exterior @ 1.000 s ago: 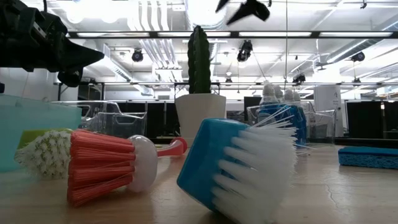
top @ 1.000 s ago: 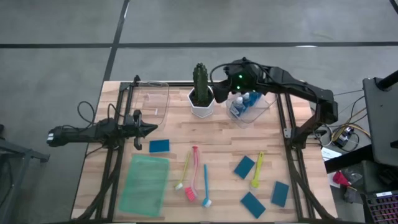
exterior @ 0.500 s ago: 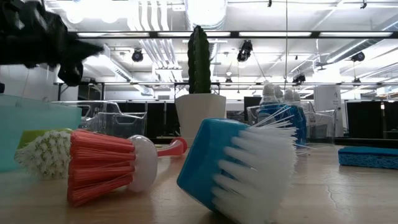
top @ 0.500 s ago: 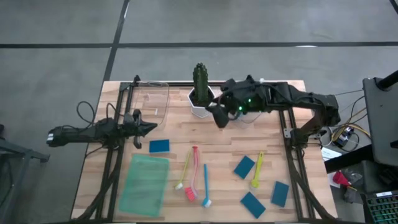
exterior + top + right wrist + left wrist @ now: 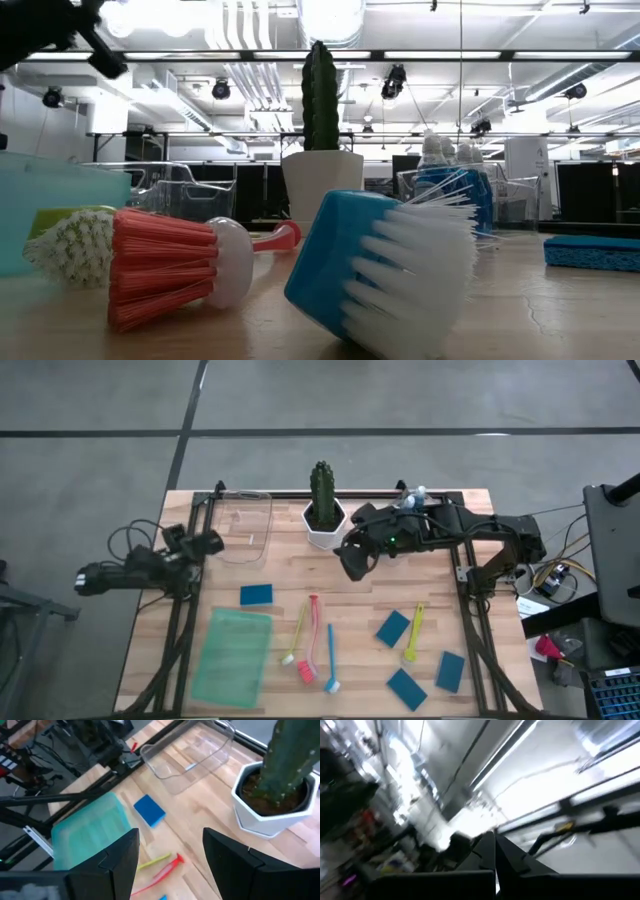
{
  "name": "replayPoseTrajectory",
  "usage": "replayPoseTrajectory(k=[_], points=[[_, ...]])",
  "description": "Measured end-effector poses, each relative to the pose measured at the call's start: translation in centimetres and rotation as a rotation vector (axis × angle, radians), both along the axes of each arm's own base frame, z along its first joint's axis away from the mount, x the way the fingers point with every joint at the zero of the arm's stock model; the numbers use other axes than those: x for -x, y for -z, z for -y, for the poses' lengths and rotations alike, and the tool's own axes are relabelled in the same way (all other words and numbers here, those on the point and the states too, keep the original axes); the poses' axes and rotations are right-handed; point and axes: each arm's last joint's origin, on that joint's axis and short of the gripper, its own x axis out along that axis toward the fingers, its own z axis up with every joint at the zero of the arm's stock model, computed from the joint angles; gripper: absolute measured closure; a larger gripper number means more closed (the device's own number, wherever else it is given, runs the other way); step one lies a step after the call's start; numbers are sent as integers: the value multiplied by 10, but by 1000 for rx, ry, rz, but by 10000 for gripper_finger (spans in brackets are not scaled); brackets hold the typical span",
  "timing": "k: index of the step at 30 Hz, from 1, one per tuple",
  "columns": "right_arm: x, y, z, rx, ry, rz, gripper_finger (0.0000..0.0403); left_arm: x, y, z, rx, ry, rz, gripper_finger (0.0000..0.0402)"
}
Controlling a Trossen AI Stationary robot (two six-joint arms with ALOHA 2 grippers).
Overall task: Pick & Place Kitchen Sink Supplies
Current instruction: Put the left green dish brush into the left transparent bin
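My right gripper [image 5: 352,563] [image 5: 170,855] hangs open above the table's middle, just in front of the cactus pot [image 5: 325,528], with nothing between its fingers. Blue bottles [image 5: 455,172] stand in a clear container [image 5: 412,502] at the far right, mostly hidden under the right arm. The yellow brush [image 5: 297,632], pink brush [image 5: 310,640], blue brush [image 5: 330,658] and lime brush [image 5: 414,632] lie flat on the wood. Teal sponges [image 5: 256,594] [image 5: 393,627] [image 5: 450,671] lie flat around them. My left gripper [image 5: 205,543] [image 5: 495,865] is shut and empty at the left edge, pointing upward.
A clear bin [image 5: 246,525] [image 5: 192,755] stands at the far left. A translucent green tray [image 5: 233,656] lies at the near left. The cactus [image 5: 321,488] rises close beside the right arm. Metal frame rails [image 5: 180,620] run along both table sides.
My right gripper has swung toward the table's near side. My left gripper has drawn back toward the left edge, risen, tipped upward and rolled; it stays shut.
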Motion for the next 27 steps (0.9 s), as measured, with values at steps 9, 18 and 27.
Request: replayPoseTrajectory(k=[9,18,27], points=[[-1,-2,-4,13,-29,26,207,-6,-34,1,144,125,-115,379],[2,-4,-14,16,-73,29,221,-53,-82,5,160,184,-844,231],[15,-14,-14,201,-255,21,282,-113,-106,18,161,227,-1133,155]])
